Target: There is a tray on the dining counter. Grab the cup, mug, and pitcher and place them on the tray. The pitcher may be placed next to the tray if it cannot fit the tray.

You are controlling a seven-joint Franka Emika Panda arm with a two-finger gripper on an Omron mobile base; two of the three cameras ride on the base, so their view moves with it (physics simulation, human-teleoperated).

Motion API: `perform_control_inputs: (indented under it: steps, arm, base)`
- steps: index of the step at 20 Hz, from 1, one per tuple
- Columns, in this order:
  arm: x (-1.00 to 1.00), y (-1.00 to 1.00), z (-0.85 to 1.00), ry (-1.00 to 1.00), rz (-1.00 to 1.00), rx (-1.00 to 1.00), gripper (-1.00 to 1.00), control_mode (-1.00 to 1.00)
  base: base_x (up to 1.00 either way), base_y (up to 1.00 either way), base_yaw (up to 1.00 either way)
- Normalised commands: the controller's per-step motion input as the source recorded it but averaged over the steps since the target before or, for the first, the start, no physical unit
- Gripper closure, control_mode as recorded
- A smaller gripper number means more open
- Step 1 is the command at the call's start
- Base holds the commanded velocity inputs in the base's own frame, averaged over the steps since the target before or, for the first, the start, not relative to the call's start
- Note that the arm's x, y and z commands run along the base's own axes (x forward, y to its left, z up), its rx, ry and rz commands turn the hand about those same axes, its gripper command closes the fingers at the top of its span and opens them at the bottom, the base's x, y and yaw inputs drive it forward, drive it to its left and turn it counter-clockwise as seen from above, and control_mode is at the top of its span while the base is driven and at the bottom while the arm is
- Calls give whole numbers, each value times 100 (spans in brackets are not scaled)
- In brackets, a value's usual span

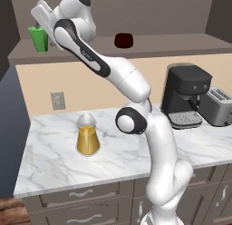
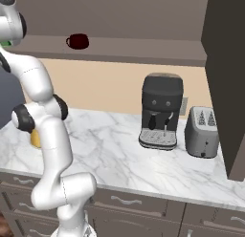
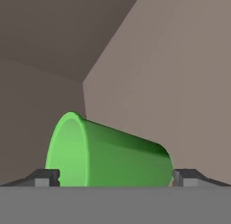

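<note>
The green cup (image 1: pixel 40 40) stands upright on the brown ledge (image 1: pixel 158 43) at the back left. My gripper (image 1: pixel 38 30) is at its upper part. In the hand view the cup (image 3: pixel 113 155) lies between the two fingertips (image 3: pixel 45 177) with no visible gap on either side. Further right on the same ledge sits the dark maroon mug (image 1: pixel 123 40) (image 2: pixel 78 41). The amber pitcher (image 1: pixel 87 135) stands on the marble worktop (image 1: pixel 54 160) below the arm. The tray and the dining counter are out of view.
A black coffee machine (image 1: pixel 186 95) (image 2: pixel 161 111) and a silver toaster (image 1: pixel 217 106) (image 2: pixel 202 131) stand at the right of the worktop. A dark tall cabinet (image 2: pixel 225 78) closes the right side. An outlet (image 1: pixel 57 100) is on the backsplash.
</note>
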Motion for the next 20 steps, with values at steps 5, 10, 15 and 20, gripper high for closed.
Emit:
perform_control_inputs:
  steps: [5, 10, 15, 20]
  arm:
    - [-1, 0, -20, 0, 0, 0, -100, -100]
    - [0, 0, -24, 0, 0, 0, -100, -100]
    - [0, 0, -15, 0, 0, 0, -100, -100]
    - [0, 0, -1, 0, 0, 0, 100, -100]
  base:
    - [0, 0, 0]
    - [0, 0, 0]
    - [0, 0, 0]
    - [0, 0, 0]
